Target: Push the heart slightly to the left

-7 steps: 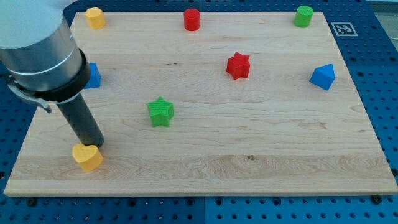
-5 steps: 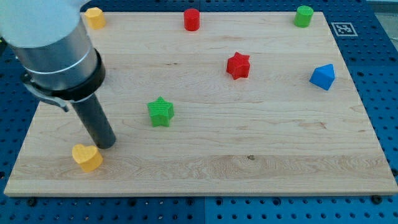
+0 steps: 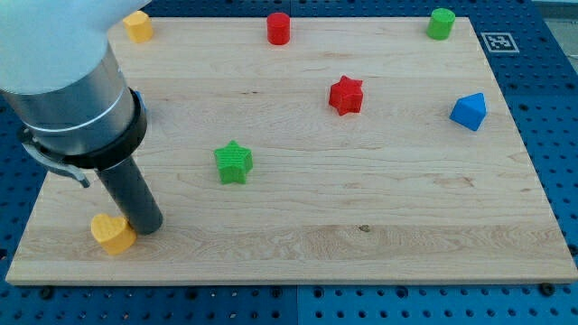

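The yellow heart lies near the board's bottom left corner. My tip stands on the board right against the heart's right side. The arm's grey body rises from it toward the view's top left and hides the blue block at the left edge.
A green star lies right of my tip. A red star and a blue block lie further right. A yellow block, a red cylinder and a green cylinder line the top edge of the wooden board.
My tip moved right past the heart, then came back down-left against it. The heart slid a little to the left and down.
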Motion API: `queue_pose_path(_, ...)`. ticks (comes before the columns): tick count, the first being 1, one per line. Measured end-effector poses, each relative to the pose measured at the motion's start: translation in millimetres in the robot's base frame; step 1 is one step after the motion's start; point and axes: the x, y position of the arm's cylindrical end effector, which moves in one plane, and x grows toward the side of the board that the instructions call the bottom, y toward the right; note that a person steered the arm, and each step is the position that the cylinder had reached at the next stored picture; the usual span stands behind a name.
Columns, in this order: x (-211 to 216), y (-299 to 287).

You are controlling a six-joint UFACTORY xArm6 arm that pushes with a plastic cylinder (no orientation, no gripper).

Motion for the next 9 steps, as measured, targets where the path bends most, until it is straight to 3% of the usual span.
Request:
queue_pose_path(6, -1.2, -13.1)
queue_pose_path(9, -37.4, -13.2)
